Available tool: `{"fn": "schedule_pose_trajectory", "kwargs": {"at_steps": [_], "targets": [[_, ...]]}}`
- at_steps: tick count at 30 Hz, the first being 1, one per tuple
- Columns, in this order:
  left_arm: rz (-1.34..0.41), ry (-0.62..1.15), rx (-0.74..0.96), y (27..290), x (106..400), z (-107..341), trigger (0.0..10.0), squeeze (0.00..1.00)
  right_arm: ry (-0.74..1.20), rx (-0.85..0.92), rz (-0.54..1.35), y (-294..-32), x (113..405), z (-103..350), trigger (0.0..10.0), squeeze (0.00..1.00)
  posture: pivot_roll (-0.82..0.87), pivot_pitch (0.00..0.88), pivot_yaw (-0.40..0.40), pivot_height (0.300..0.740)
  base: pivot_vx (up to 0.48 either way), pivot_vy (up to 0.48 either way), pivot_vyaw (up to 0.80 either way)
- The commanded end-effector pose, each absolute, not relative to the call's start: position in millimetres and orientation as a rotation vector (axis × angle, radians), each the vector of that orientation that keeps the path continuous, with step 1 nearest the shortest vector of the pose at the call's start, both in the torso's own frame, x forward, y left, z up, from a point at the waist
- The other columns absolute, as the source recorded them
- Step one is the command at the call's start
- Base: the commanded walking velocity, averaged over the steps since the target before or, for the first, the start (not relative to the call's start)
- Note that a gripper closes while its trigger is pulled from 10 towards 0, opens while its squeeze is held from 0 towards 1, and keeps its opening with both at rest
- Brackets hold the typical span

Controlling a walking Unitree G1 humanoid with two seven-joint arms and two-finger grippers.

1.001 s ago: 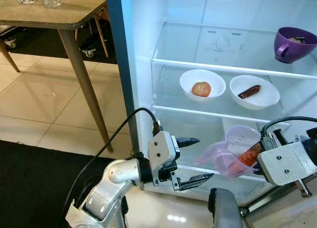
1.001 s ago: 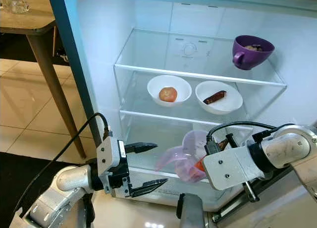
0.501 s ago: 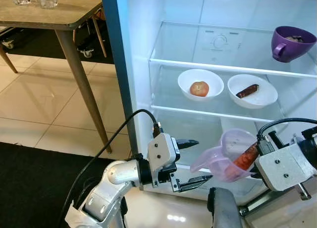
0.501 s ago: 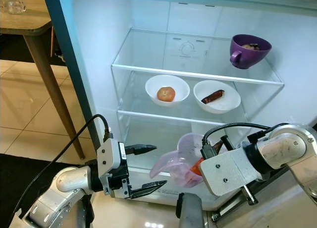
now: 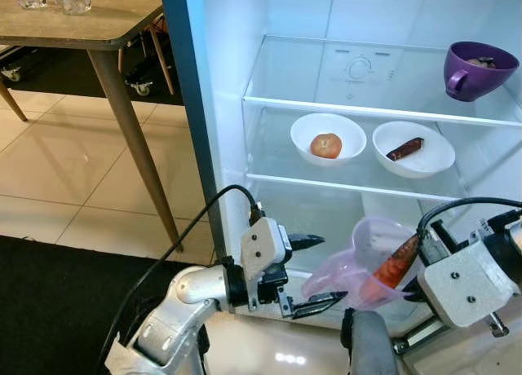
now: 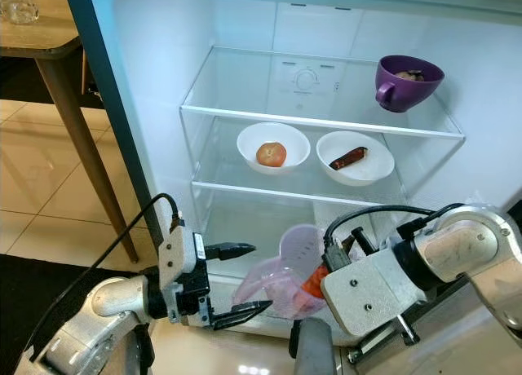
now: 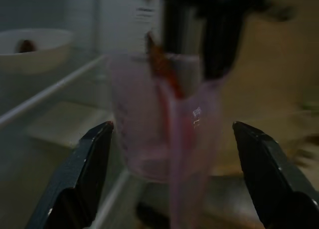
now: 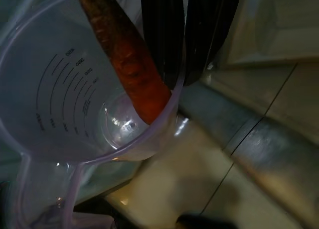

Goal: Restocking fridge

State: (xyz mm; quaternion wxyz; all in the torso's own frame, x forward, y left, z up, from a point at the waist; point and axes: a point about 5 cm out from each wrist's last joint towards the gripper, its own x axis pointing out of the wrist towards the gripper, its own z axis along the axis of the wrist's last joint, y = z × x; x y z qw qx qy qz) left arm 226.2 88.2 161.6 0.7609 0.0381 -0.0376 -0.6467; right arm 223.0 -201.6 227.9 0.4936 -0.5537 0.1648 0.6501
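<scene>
Open fridge (image 5: pixel 245 147), tiled floor (image 5: pixel 73 163), desk (image 5: pixel 81 24) at 10 o'clock. Right gripper (image 8: pixel 182 64) fingers grasp carrot-holding measuring cup (image 5: pixel 363 265); left gripper (image 5: pixel 314 269) fingers released.

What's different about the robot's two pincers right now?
The right pincer is shut on the rim of a clear jug holding a carrot; the left pincer is open and holds nothing. The right one comes in from the fridge's right side, the left from its left, its fingers pointing toward the jug. Both hang before the bottom fridge compartment.
</scene>
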Motion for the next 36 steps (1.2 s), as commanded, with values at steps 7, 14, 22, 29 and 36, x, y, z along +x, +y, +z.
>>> {"fn": "schedule_pose_trajectory", "kwargs": {"at_steps": [7,14,22,29,36], "targets": [[-1.539,-0.04,0.047,109,218,181,10.0,0.0,0.441,-1.376,1.64,-202,219,213,0.0,0.0,-0.03,0.096,-0.006,0.369,0.0,0.0,0.0],[-1.662,0.032,0.195,128,219,195,10.0,0.0,0.424,-1.445,1.715,-195,215,199,0.0,0.0,-0.02,0.093,-0.008,0.369,0.0,0.0,0.0],[-1.53,0.263,0.397,150,254,176,10.0,0.0,0.321,-1.552,1.833,-177,208,179,0.0,0.0,-0.03,0.089,0.001,0.369,0.0,0.0,0.0],[-1.333,0.436,0.205,141,276,149,10.0,0.0,0.217,-1.605,1.853,-161,211,176,0.0,0.0,-0.03,0.086,0.006,0.369,0.0,0.0,0.0],[-1.309,0.445,-0.153,117,281,152,10.0,0.0,0.144,-1.66,1.845,-150,216,171,0.0,0.0,-0.03,0.086,0.009,0.369,0.0,0.0,0.0]]}}
